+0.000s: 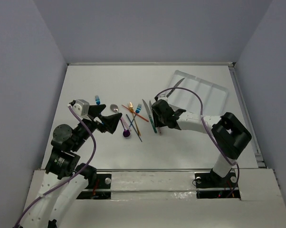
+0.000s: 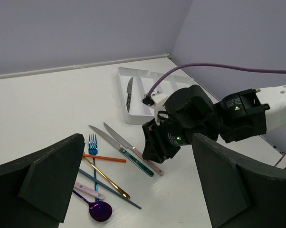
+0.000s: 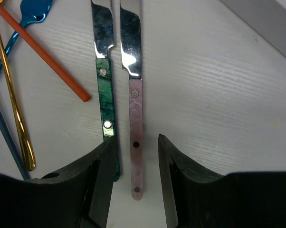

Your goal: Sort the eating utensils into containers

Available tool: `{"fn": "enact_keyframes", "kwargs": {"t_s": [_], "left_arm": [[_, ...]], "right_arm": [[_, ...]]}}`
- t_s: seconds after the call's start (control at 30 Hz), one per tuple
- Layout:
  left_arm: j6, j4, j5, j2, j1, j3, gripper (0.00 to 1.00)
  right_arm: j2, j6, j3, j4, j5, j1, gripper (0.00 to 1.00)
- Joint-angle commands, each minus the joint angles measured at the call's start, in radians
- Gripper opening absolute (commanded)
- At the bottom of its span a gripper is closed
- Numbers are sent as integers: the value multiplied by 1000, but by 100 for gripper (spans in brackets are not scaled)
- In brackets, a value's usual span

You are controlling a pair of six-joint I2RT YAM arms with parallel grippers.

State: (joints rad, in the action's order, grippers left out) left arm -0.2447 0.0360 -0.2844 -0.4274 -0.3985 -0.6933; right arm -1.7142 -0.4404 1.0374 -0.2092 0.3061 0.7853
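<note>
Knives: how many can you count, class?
3: green-handled knife and pink-handled knife side by side on the table, the pink between the right fingers; third knife in the tray. Others may be hidden.

Loose utensils (image 1: 132, 118) lie at the table's (image 1: 190, 142) middle, tray (image 1: 218, 91) at its far right corner.
The right tool (image 1: 156, 127) hangs over two knives (image 1: 147, 110), the left tool (image 1: 118, 124) beside a purple spoon (image 1: 127, 133).

holds left gripper (image 2: 138, 140) wide open, angled forward and down; stretches right arm (image 1: 200, 122) leftward, right gripper (image 3: 137, 140) low, jaws partly apart.
</note>
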Motion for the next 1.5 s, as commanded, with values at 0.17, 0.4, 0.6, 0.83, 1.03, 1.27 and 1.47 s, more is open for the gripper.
{"fn": "enact_keyframes", "kwargs": {"t_s": [0.17, 0.4, 0.6, 0.83, 1.03, 1.27, 1.47], "left_arm": [[4, -38, -12, -7, -5, -3, 99], [4, -38, -13, -2, -5, -3, 99], [4, -38, -13, -2, -5, -3, 99], [2, -38, -18, -1, -5, -3, 99], [2, -38, -24, -1, -5, -2, 99], [2, -38, -25, 10, -5, -2, 99], [4, -38, -21, 12, -5, -2, 99]], "right_arm": [[-70, 8, 29, -5, 11, 0, 43], [-114, 6, 56, -53, 54, 0, 22], [-46, 8, 53, -44, 88, 0, 0], [102, 42, 53, 34, 91, 0, 0], [120, -24, 79, 148, -8, -168, 0], [51, -152, 159, 205, 91, -300, 0], [-105, -178, 303, 180, 47, -380, 0]]}}
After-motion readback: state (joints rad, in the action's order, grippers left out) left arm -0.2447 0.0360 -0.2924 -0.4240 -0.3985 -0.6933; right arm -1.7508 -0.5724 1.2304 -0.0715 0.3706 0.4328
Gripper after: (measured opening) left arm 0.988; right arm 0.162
